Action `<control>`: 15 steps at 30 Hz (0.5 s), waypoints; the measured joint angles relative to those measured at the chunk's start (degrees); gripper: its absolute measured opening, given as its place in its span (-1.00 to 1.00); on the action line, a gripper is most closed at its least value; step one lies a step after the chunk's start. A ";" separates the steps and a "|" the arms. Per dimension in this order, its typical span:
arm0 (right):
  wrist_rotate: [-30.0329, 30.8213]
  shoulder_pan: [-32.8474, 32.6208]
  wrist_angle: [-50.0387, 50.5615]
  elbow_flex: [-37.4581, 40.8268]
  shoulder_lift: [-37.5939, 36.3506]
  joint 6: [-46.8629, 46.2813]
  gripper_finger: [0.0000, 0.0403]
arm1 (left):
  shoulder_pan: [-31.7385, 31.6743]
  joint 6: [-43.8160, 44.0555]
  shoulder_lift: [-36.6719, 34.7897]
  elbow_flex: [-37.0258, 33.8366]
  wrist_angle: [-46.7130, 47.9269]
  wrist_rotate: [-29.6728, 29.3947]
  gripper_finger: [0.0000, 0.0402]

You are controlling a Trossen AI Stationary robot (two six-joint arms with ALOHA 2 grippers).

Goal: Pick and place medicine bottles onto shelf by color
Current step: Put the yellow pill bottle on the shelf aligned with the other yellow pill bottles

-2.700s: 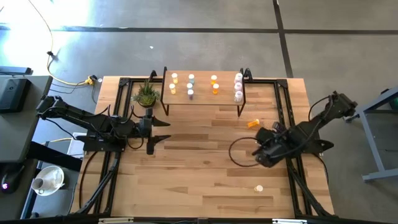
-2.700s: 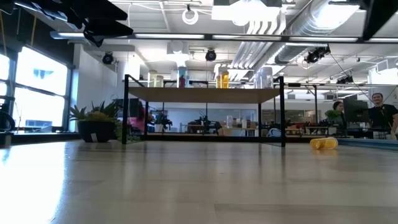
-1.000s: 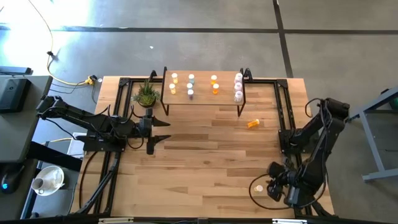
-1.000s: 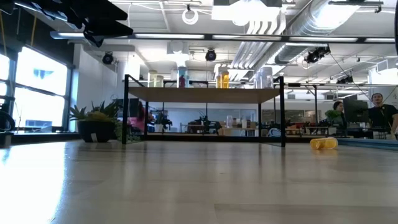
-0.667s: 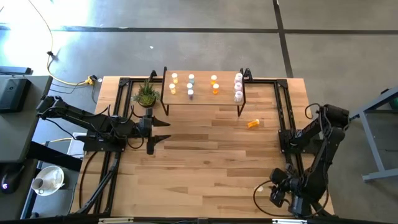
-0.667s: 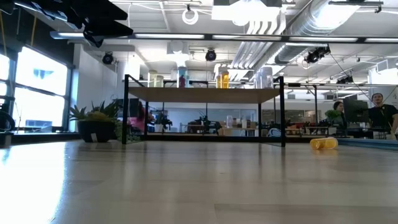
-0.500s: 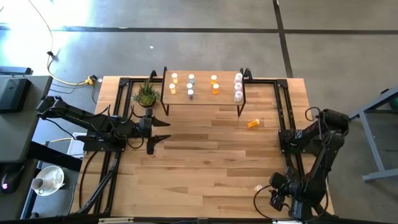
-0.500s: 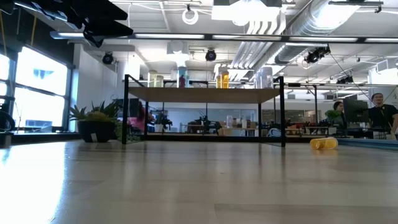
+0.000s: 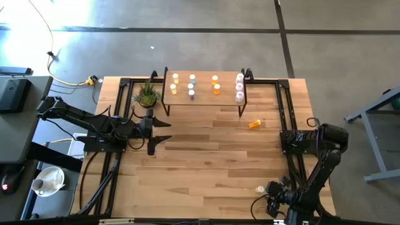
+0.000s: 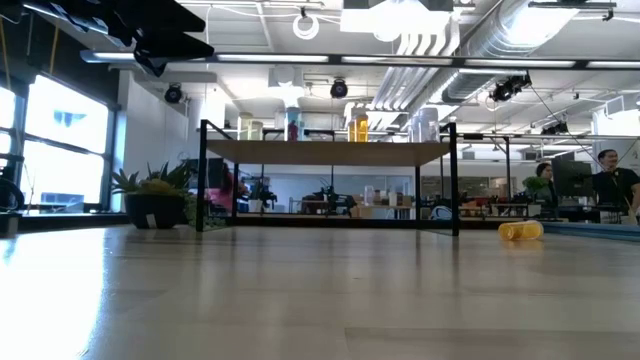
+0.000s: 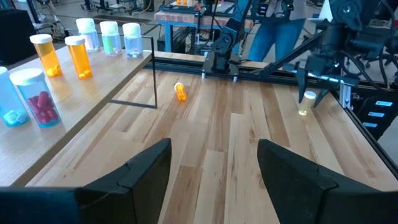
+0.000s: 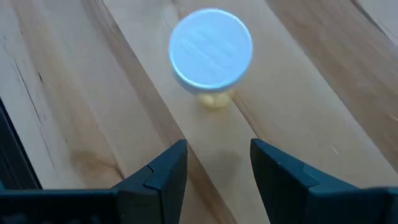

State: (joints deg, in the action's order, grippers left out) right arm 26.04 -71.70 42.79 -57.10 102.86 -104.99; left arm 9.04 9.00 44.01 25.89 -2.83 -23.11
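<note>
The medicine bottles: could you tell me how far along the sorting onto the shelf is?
Done: the shelf already carries several upright bottles. In hand: the right gripper, open, hangs over the upright yellow bottle near the table's front right. Left: that one, plus the orange bottle lying on the table. The left gripper waits, open.

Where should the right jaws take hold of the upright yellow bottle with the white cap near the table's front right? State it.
Grip the small yellow bottle with the white cap on its body under the cap, coming down from above. It stands upright, and the open right gripper is beside it.

A small green potted plant (image 9: 147,95) is placed on the wooden table (image 9: 206,169), and people (image 10: 612,186) are seen in the room behind.
</note>
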 joint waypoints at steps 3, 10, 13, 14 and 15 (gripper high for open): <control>1.77 0.00 -0.95 -0.02 1.06 -0.02 -0.17 | -0.02 -0.02 0.00 0.00 0.00 0.00 0.14; 7.19 0.00 -1.12 -0.04 2.93 -0.02 -0.17 | 0.00 -0.11 0.02 0.00 0.00 0.00 0.14; 8.35 0.02 -1.18 -0.04 3.93 -0.02 -0.17 | -0.01 -0.14 0.01 0.00 0.00 0.00 0.14; 8.55 0.02 -1.14 -0.04 4.34 -0.02 -0.17 | -0.01 -0.14 0.02 0.00 0.00 0.00 0.14; 9.00 0.02 -1.14 -0.06 4.64 -0.01 -0.17 | 0.00 -0.14 0.01 0.00 0.00 0.00 0.14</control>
State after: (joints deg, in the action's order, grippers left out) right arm 35.04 -71.68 41.65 -57.16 107.49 -105.00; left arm 9.04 8.86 44.02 25.89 -2.83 -23.11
